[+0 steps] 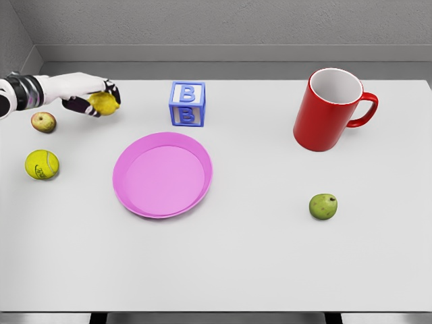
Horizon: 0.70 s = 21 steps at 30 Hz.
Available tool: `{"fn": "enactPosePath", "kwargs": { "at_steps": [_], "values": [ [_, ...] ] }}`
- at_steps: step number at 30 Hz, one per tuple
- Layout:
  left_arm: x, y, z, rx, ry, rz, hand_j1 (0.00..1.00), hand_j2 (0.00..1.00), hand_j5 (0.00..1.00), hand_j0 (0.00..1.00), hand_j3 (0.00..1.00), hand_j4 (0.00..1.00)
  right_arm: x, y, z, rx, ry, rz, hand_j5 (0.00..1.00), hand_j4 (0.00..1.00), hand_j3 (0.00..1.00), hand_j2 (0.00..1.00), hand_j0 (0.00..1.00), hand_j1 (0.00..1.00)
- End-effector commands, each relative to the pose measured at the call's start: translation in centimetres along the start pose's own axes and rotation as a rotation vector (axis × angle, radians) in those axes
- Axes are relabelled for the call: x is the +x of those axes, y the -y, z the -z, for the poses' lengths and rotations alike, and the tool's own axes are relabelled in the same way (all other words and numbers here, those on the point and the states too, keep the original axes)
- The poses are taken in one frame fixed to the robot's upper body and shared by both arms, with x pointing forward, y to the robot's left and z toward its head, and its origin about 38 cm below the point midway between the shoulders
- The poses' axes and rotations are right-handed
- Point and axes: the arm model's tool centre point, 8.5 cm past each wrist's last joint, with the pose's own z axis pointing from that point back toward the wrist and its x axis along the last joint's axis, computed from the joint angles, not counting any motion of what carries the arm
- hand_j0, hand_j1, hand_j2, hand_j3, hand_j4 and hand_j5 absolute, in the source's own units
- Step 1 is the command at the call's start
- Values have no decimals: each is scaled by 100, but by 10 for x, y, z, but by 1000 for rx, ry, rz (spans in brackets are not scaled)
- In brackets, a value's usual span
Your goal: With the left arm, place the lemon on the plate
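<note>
Green apple (323, 206) nearest, on table (270, 270). Pink plate (163, 175) mid-table, nothing in it. Tennis ball (42, 164) and small reddish apple (43, 122) at left. Red mug (329, 109) upright, interior white, contents not visible. Blue B block (187, 104) behind plate. Far left: left hand (90, 96) gripping lemon (103, 102), apart from plate.

Block, front face: a blue letter "B" stands on the toy block (187, 104) at the back of the white table (270, 256).
Block, top face: a second blue "B", seen foreshortened from above.
Tennis ball: dark markings on the yellow tennis ball (42, 164) near the table's left edge, too small to read.
Other text: none legible elsewhere.
</note>
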Motion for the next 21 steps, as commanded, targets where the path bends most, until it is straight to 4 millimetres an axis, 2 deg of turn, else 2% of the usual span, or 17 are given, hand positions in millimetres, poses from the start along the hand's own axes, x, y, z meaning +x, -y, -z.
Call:
{"fn": "enactPosePath", "kwargs": {
  "at_steps": [1,2,4,7,12,14,21],
  "values": [
    [0,-2,-1,20,11,-23,46,46,46,46,46,46,0,0,0,0,0,0,100,100,100,100,100,100],
    [1,-3,-1,23,12,-23,46,46,46,46,46,46,0,0,0,0,0,0,100,100,100,100,100,100],
    [18,-14,2,49,57,18,46,46,46,46,46,46,1,0,0,0,1,1,100,100,100,100,100,100],
    [33,-11,3,64,103,48,46,46,46,46,46,46,0,0,0,0,0,0,100,100,100,100,100,100],
    [39,-9,2,87,136,23,45,45,45,45,45,45,0,0,0,0,0,0,100,100,100,100,100,100],
    [47,-8,3,92,158,40,45,45,45,45,45,45,1,0,0,0,1,1,100,100,100,100,100,100],
    [56,-8,-9,113,192,71,45,45,45,45,45,45,0,0,0,0,0,0,100,100,100,100,100,100]
  ]
}}
